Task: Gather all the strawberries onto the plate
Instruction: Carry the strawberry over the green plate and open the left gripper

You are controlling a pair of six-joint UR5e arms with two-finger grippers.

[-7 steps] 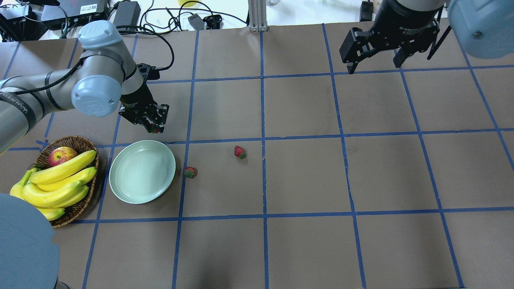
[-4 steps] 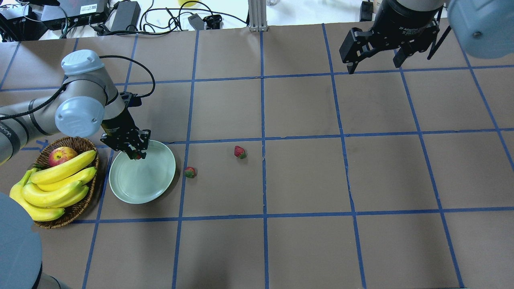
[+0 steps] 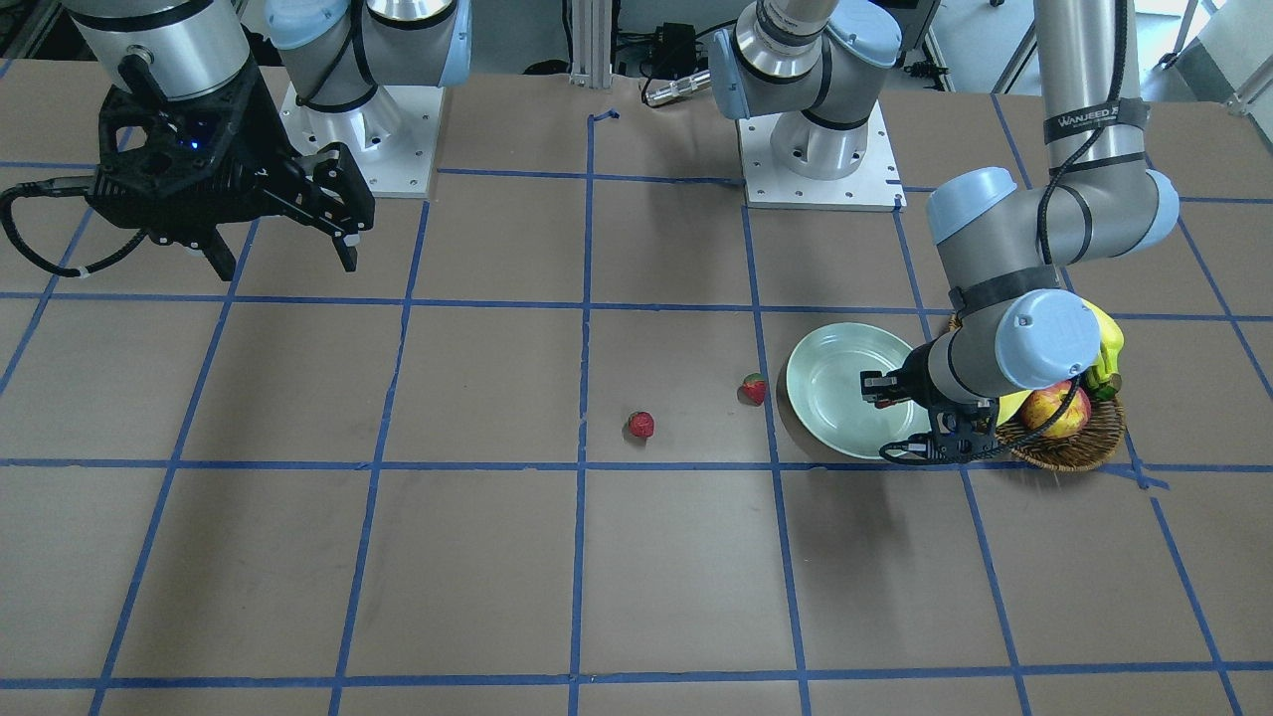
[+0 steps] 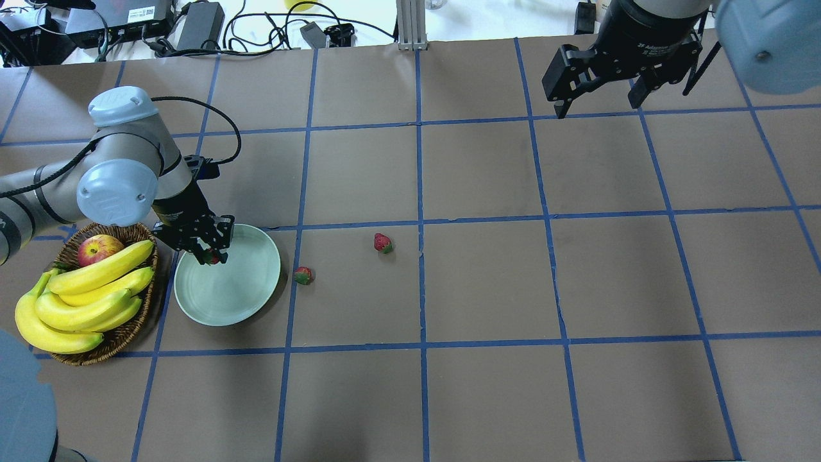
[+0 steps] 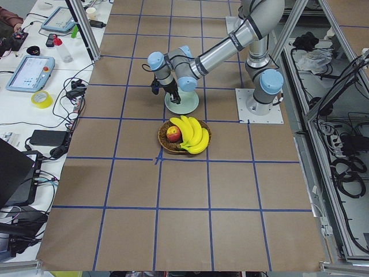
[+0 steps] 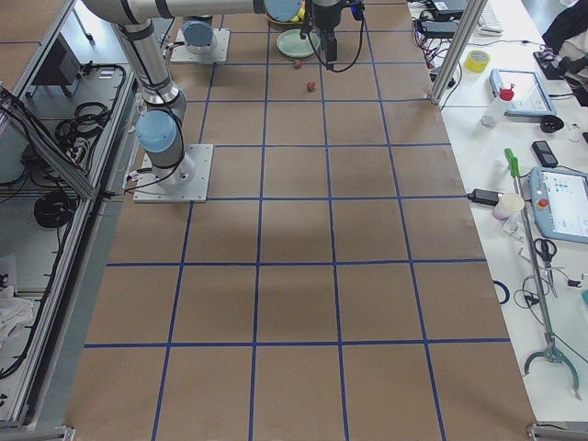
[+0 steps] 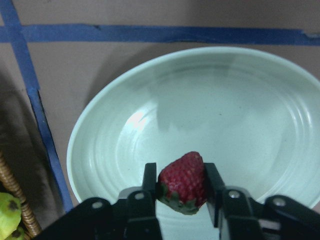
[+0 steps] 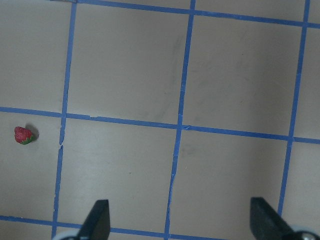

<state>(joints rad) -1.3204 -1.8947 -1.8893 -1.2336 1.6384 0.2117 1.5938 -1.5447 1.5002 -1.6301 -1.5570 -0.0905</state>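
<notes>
Strawberry (image 7: 183,180) in left claw (image 7: 181,176), clearest from wrist.

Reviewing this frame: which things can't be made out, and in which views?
Front-facing view: the held strawberry is hidden behind the left claw.
Front-facing view: the left arm covers much of the basket.
Right wrist view: the bottom edge cuts off the right claw; only fingertips show.
Exterior right view: the two loose strawberries are mere specks.

Left arm (image 4: 122,160) and right arm (image 3: 159,40): silver tubes, pale blue joint caps. Left one's got a WANJEED band (image 3: 1090,119) and black cable (image 4: 240,138). Left gripper (image 4: 208,255), right gripper (image 4: 600,106): black.
</notes>
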